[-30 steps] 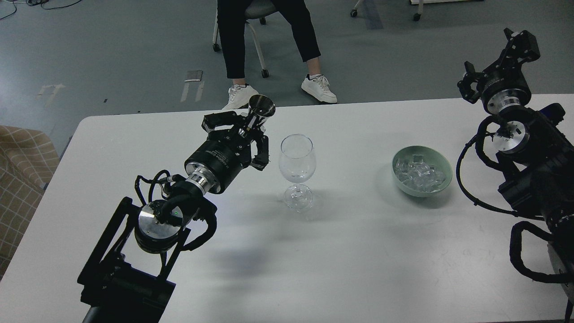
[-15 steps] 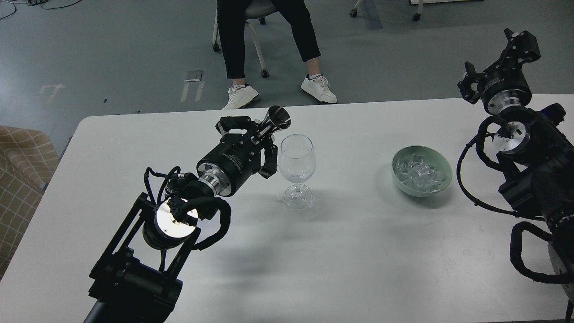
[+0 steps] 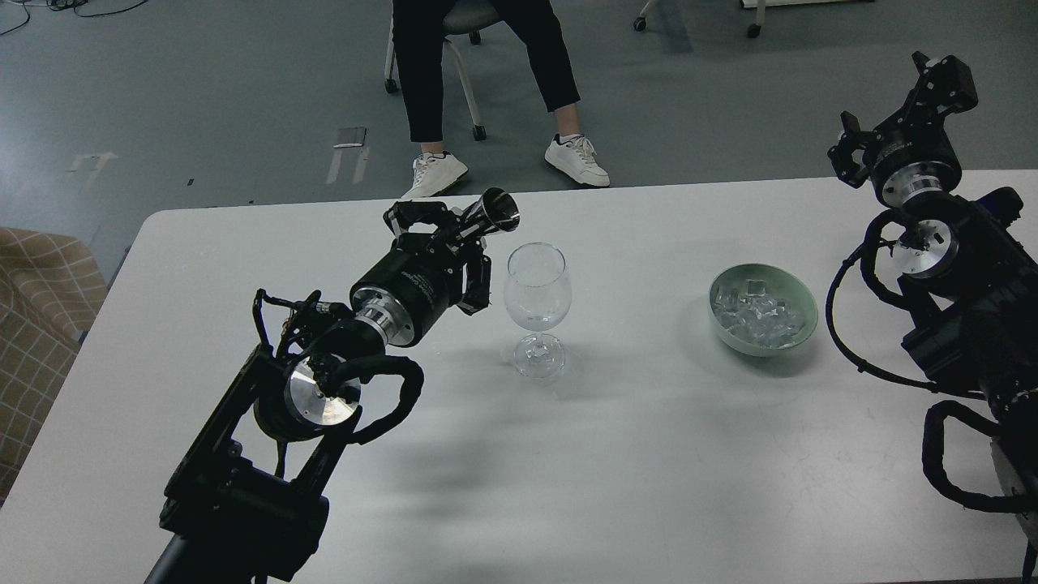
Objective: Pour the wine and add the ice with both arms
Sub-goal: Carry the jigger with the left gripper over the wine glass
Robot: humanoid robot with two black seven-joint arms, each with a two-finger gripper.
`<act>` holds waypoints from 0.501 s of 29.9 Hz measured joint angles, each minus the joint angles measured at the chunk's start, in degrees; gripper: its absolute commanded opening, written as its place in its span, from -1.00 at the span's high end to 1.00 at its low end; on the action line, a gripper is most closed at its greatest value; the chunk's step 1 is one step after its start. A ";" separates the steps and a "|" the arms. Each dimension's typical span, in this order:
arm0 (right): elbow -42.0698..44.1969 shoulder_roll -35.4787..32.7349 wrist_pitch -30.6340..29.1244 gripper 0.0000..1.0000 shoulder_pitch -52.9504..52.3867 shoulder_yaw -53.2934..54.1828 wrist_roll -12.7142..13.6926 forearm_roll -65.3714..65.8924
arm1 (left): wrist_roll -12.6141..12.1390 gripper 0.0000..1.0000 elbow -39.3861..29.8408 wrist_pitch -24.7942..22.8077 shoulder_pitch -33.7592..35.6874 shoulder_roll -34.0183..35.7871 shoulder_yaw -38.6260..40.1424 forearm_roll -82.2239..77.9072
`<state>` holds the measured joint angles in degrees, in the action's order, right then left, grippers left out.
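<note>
A clear empty wine glass [image 3: 537, 307] stands upright at the middle of the white table [image 3: 616, 470]. My left gripper [image 3: 454, 231] is shut on a small shiny metal measuring cup [image 3: 491, 214], tipped with its mouth pointing right, just above and left of the glass rim. A pale green bowl [image 3: 762, 308] right of the glass holds the ice [image 3: 758, 311], several clear cubes. My right gripper [image 3: 896, 113] is raised at the far right, beyond the table's back edge, open and empty.
A seated person's legs and white shoes [image 3: 576, 158] are behind the table's far edge, on a wheeled chair. A checked fabric seat [image 3: 36, 300] is at the left of the table.
My left arm has moved only slightly and tipped the already tilted metal cup a little further to the right. The right arm has stayed still.
</note>
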<state>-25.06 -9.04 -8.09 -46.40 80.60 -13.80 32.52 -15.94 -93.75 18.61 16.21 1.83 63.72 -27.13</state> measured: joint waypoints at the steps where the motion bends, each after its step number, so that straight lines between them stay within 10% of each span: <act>1: 0.00 -0.01 0.00 -1.00 0.03 0.00 0.00 0.00 | -0.11 0.86 -0.03 -0.07 0.18 0.06 0.00 -0.49; 15: 0.00 -0.36 -0.06 -1.00 0.09 0.00 0.00 0.00 | -0.73 0.86 -0.37 -3.75 1.18 1.71 -1.30 -8.44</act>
<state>-25.06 -9.40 -8.16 -46.32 80.60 -13.80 32.52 -16.67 -94.12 14.86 17.39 3.54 62.42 -35.57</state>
